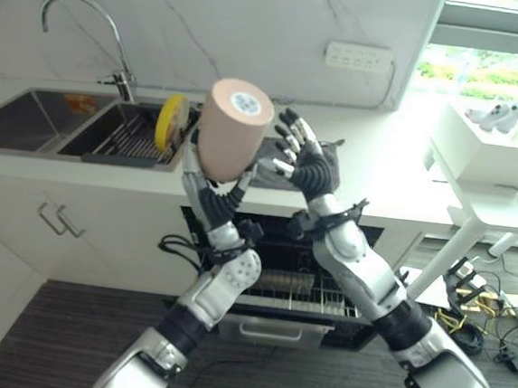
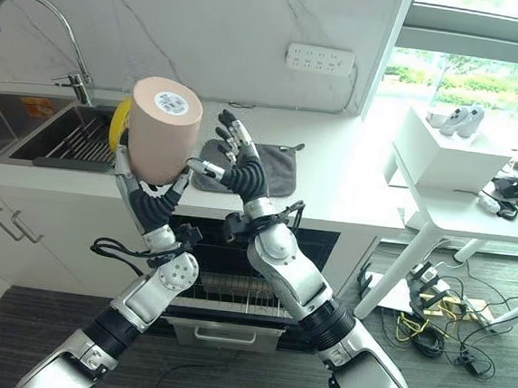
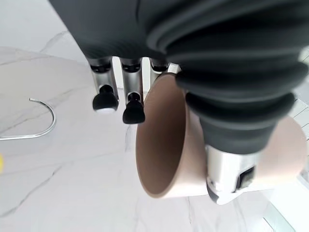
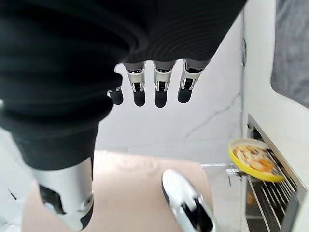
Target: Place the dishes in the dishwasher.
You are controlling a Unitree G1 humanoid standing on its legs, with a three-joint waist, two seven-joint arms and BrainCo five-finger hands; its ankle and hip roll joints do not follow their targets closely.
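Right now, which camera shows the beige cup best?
The right eye view: the whole beige cup shows, raised base-up in the left hand. The left eye view shows it likewise. The left wrist view shows its open mouth; the right wrist view just a beige surface.

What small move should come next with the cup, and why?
Probably pass the cup to the right hand. The left robot hand holds it raised above the counter, the right robot hand is open beside it, and the rack sits open below.
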